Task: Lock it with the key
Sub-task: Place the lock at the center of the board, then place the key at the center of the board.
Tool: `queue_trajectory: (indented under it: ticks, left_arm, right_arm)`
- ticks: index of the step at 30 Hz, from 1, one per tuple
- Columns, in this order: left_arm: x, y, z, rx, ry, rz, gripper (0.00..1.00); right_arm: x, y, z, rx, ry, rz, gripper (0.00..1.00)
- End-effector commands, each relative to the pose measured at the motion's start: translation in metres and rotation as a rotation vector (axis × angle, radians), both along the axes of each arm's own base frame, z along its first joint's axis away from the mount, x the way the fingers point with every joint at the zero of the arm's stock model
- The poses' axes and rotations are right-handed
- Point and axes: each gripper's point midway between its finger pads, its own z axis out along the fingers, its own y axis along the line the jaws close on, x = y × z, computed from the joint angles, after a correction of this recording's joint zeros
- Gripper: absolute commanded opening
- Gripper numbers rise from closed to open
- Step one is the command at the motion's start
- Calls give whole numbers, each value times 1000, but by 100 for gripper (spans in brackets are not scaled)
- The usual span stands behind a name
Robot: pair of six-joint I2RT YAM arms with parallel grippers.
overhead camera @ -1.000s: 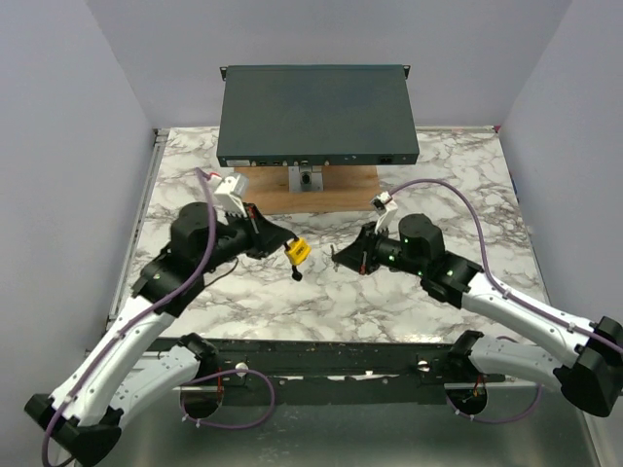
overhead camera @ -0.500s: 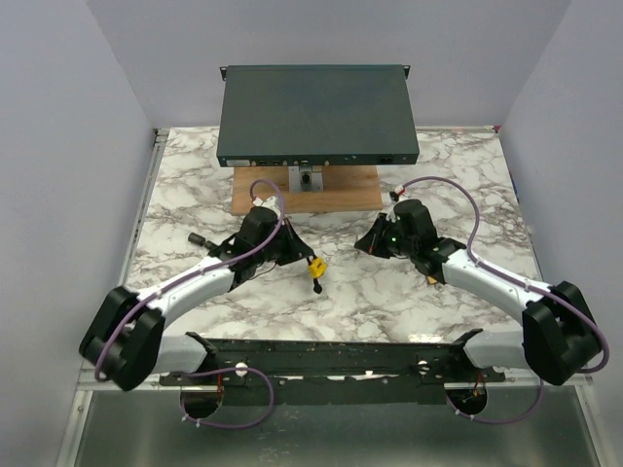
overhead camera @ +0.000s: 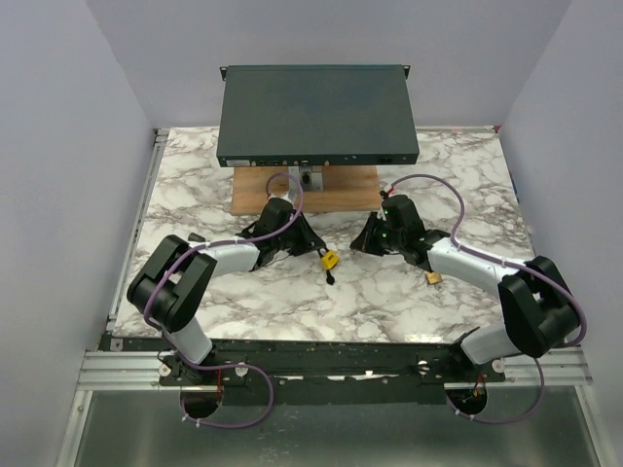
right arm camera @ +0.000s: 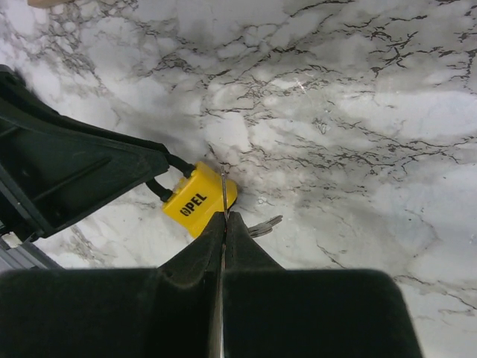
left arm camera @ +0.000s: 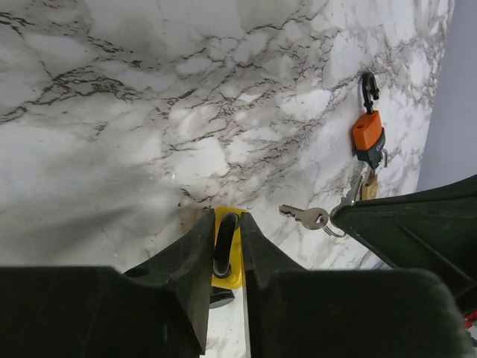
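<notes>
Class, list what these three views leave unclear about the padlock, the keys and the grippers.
1. Yellow padlock keyhole: in the left wrist view the left gripper covers the body; the right wrist view shows only the labelled face.
2. Thin metal piece in the shut right gripper: edge-on in the right wrist view, key blade or ring unclear.
3. Orange padlock keyhole: left wrist view, too small.

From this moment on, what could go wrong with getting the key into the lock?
1. The left fingers grip the yellow padlock only by its shackle, so the body may swivel when pushed.
2. The right fingers pinch a thin metal piece seen edge-on, while an orange padlock lies on the marble apart from the yellow one; the wrong key may be presented.
3. Both arms' fingers sit close together and could collide.
</notes>
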Motion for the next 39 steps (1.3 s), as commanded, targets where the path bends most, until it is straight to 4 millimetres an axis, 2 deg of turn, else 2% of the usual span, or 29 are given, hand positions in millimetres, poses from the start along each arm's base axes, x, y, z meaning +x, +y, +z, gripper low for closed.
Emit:
queue_trajectory:
  ticks: [1,6,12,19,21,24,34,36,39]
  left_arm:
    - [13,-2,9,-10,-43,-4,23]
    - [15,8,2,46,-32,16,31]
    - [17,26,1,135,-28,55,49]
    - [9,40,15,163,-53,75,62]
    - [5,45,22,164,-61,83,64]
    - [-6,53,30,172,-68,90,68]
    - [-33,73,52,187,-111,78,70]
    - [-37,74,55,182,-113,76,70]
    - [-43,75,62,165,-124,64,70]
  right_arm:
    - [11,8,0,15,-19,13,1]
    - [14,13,-1,24,-13,24,1]
    - [13,13,-5,4,-13,26,1]
    - [1,28,-3,-23,-26,64,1]
    - [0,37,0,-35,-46,78,1]
    - [-5,45,-6,-65,-24,94,1]
    - [5,65,-19,-118,-6,118,1]
    - [8,65,-20,-124,-11,109,5]
    - [12,65,-13,-126,-34,108,24]
